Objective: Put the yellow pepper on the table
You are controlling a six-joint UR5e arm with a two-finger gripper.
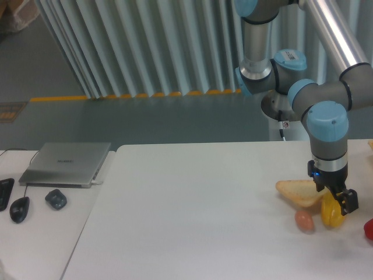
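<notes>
yellow pepper (331, 214) | near right of tabletop (192, 221), just beside bread slice (298, 192) and orange-brown ball (304, 220) | gripper (335, 205) open above it | looks light, stiff, glossy so likely slippery | grip across widest middle.

The white table (192, 210) carries a bread slice (297, 192), an orange-brown ball (303, 220) just beside it, and a red thing (369, 229) at the right edge.
</notes>
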